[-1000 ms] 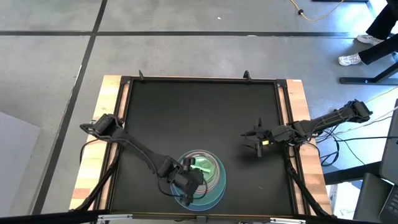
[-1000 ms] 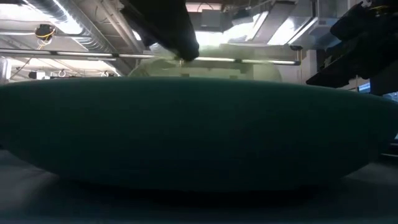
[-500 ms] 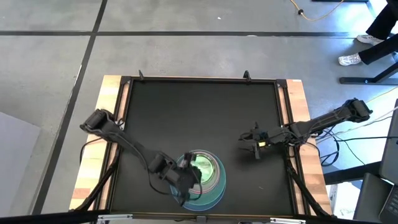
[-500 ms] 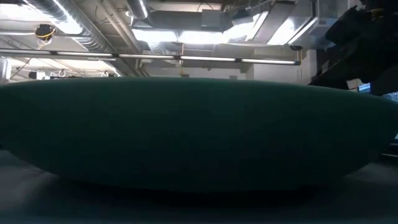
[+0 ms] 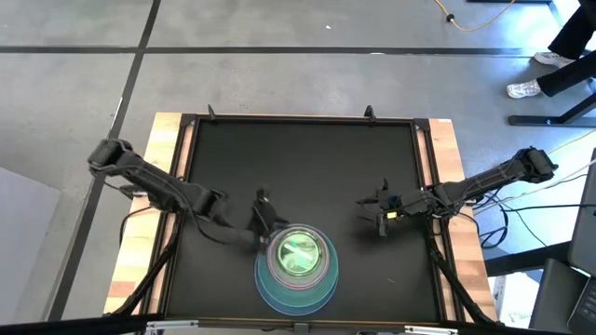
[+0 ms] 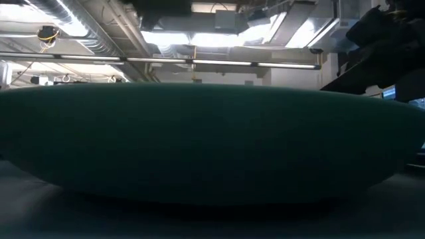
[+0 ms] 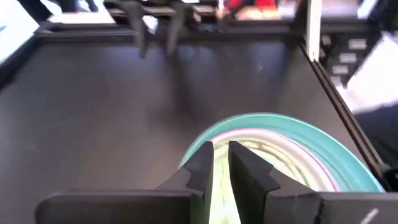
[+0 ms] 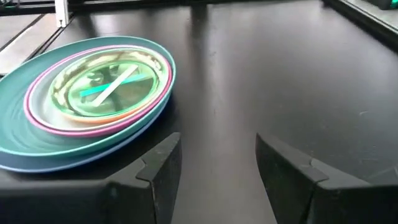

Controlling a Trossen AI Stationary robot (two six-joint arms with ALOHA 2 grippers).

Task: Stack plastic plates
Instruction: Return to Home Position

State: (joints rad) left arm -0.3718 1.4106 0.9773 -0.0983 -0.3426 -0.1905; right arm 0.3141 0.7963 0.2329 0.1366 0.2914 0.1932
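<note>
The stack of plates [image 5: 296, 263] sits at the table's [image 5: 298, 158] 6 o'clock, close to the front edge. The big blue plate [image 5: 272, 290] is at the bottom and a small green plate [image 5: 298, 251] on top. From table height the bottom plate fills nearly the whole view, so the upper plates cannot be checked from there.

Just beyond it, the left gripper [image 7: 221, 158] hangs at the stack's 11 o'clock, close beside the rim. Its fingers are drawn almost together with only a sliver between them, and they hold nothing.

Farther off, at the stack's 2 o'clock and well apart from it, the right gripper [image 8: 216, 143] waits with its fingers spread wide and empty.

The stacking looks finished, so the risk lies in the left arm's way home. If it swings low past the rim, it could clip the stack, slide the upper plates off centre, or shove the whole pile toward the nearby front edge.
</note>
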